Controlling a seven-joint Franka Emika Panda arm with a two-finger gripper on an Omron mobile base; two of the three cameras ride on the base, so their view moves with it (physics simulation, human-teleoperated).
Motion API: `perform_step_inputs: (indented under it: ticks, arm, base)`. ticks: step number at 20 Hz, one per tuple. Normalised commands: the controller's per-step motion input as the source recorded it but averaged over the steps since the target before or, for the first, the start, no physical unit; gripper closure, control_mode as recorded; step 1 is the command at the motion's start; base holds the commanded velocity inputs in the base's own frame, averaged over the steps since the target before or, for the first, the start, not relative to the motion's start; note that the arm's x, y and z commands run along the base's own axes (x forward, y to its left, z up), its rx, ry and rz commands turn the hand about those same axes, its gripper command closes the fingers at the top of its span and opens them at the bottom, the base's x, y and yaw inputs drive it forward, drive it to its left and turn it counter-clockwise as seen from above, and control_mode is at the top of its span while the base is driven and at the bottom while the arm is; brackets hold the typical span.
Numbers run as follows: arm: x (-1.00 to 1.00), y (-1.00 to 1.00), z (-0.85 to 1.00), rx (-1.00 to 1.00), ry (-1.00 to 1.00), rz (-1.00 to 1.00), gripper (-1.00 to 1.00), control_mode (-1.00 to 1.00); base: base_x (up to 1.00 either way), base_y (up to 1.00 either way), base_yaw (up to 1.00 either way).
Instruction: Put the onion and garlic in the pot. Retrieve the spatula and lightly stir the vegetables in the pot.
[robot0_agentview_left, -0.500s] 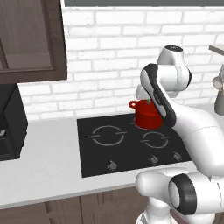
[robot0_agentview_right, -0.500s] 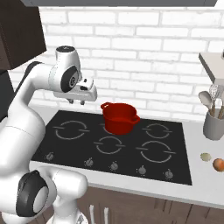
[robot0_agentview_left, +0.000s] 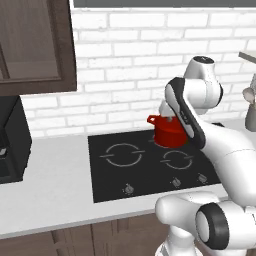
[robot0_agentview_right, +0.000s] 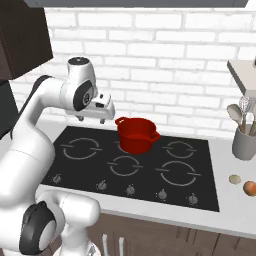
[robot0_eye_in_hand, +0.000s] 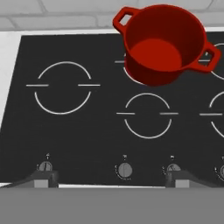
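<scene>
So, this looks like the very start of the job to me. The pot (robot0_eye_in_hand: 164, 43) sits on the cooktop (robot0_eye_in_hand: 87, 131), on a back burner, and the hand view looks straight down into it: bare red bottom, no veg in there. The gripper (robot0_agentview_right: 91, 119) hangs above the left part of the cooktop, well off to the left of the pot, fingers spread wide with nothing between them.

The onion (robot0_agentview_right: 250, 187) is over on the counter (robot0_agentview_right: 240, 210) to the right of the cooktop, near the front edge, with a smaller pale greenish lump (robot0_agentview_right: 234, 179) just beside it. My guess is that's the garlic, but it's too small to be sure. Behind them there's a grey utensil cup (robot0_agentview_right: 243, 144) with a few handles and a whisk sticking out; I can't pick out the spatula in that bunch.

My read: step one, grabbing the first vegetable, hasn't begun. The next move calls for a big swing right across the whole cooktop, past the pot, then coming down over the onion with the fingers kept wide. It's round and small, so it could roll if one finger nudges it first.
</scene>
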Motion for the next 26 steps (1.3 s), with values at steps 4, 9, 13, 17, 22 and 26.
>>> perform_step_inputs:
  ticks: [4, 9, 13, 17, 22, 26]
  arm:
    - [0.0, -0.9, 0.0, 0.02, 0.0, -0.05, -1.0, -1.0]
    - [0.0, -0.4, 0.0, 0.0, 0.0, 0.0, -1.0, -1.0]
    - [-0.08, 0.01, 0.19, 0.0, -0.03, 0.0, -1.0, -1.0]
    - [-0.14, 0.18, 0.21, 0.0, -0.04, -0.01, -1.0, -1.0]
    - [0.0, 0.11, 0.02, -0.02, -0.01, -0.01, -1.0, -1.0]
    - [-0.01, 0.0, 0.0, -0.01, 0.0, 0.0, -1.0, -1.0]
  base:
    - [0.0, 0.0, 0.0]
    - [0.0, 0.0, 0.0]
    - [0.0, 0.0, 0.0]
    - [0.0, 0.0, 0.0]
    - [0.0, 0.0, 0.0]
    - [0.0, 0.0, 0.0]
